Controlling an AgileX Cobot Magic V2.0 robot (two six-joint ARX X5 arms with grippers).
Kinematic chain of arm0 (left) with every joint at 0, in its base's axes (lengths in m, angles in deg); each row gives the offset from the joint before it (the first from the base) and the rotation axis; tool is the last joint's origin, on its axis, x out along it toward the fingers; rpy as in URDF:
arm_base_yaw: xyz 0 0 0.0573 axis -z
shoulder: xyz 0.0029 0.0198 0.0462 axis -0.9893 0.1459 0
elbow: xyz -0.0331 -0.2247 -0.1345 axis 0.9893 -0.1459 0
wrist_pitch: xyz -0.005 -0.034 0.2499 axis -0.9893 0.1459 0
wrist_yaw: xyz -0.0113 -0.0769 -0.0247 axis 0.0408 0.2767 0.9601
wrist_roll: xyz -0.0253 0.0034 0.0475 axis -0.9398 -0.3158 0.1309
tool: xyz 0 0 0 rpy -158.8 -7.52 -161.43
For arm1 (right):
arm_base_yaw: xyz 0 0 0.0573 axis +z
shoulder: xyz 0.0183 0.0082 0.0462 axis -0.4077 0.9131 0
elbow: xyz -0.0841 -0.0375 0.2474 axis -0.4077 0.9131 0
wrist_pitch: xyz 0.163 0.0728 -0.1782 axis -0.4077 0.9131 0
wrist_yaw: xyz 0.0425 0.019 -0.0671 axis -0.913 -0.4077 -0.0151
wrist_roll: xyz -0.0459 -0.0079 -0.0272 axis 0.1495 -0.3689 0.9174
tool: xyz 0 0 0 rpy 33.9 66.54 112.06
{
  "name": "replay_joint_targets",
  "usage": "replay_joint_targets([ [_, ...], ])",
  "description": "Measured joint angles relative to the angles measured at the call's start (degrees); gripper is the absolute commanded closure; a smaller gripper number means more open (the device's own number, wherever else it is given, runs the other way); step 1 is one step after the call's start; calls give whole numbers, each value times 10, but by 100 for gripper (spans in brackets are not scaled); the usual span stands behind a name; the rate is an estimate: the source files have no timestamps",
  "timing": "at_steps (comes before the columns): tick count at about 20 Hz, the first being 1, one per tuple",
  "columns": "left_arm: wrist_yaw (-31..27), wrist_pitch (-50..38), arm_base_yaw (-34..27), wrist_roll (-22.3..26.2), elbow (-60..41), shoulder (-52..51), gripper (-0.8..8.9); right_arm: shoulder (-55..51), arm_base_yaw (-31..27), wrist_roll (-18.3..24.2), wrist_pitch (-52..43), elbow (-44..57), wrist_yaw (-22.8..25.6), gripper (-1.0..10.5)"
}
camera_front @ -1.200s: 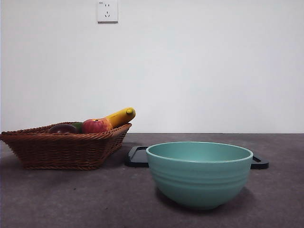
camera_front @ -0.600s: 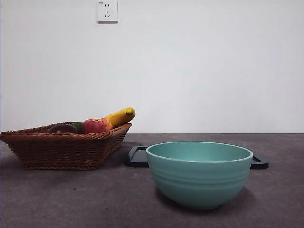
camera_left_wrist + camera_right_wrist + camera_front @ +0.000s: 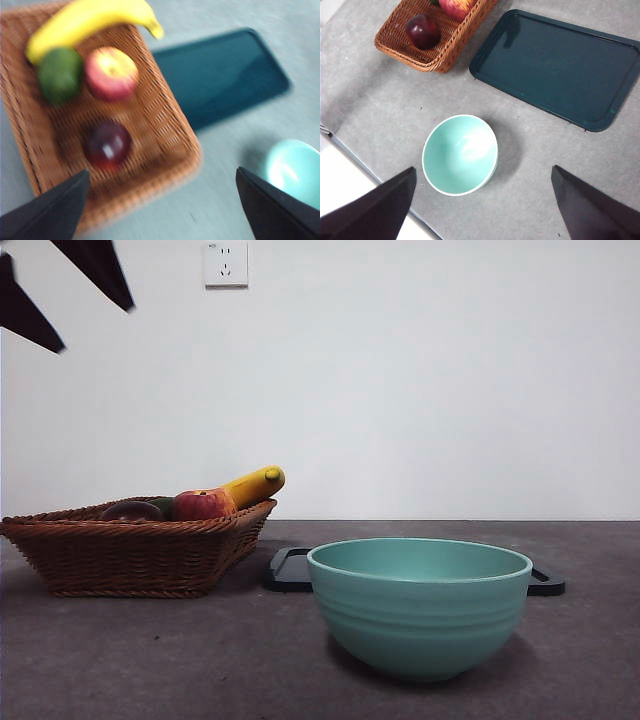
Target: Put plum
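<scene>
The plum (image 3: pixel 107 146), dark maroon and glossy, lies in a brown wicker basket (image 3: pixel 150 115) at the table's left, nearest the basket's front. The front view shows only its top (image 3: pixel 130 510) above the basket rim (image 3: pixel 130 555); the right wrist view shows the plum (image 3: pixel 422 30) from high up. My left gripper (image 3: pixel 162 172) hangs open above the basket with nothing between its jaws, and it shows as two black tips (image 3: pixel 95 328) at the front view's upper left. My right gripper (image 3: pixel 484 170) is open and empty, high over the table.
A red-and-yellow apple (image 3: pixel 111 72), a green fruit (image 3: pixel 60 75) and a banana (image 3: pixel 85 20) share the basket. A teal bowl (image 3: pixel 420 610) stands in front at centre right. Behind it lies a dark flat tray (image 3: pixel 555 67).
Two black jaw tips have come into the front view's upper left corner. The fruit, basket, bowl and tray have not moved.
</scene>
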Motion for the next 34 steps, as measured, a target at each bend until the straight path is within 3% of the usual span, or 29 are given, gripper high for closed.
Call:
replay_joint_targets([
  [5, -10, -26, 9, 4, 28, 109, 350, 0, 0, 0, -3, 0, 0, 515],
  [9, -65, -33, 17, 24, 28, 169, 350, 0, 0, 0, -3, 0, 0, 515],
  [13, -68, -58, 18, 37, 28, 218, 350, 0, 0, 0, -3, 0, 0, 515],
  [31, -68, -89, 22, 48, 29, 307, 351, 0, 0, 0, -3, 0, 0, 515],
  [34, -68, -83, 23, 48, 29, 313, 440, 0, 0, 0, -3, 0, 0, 515],
])
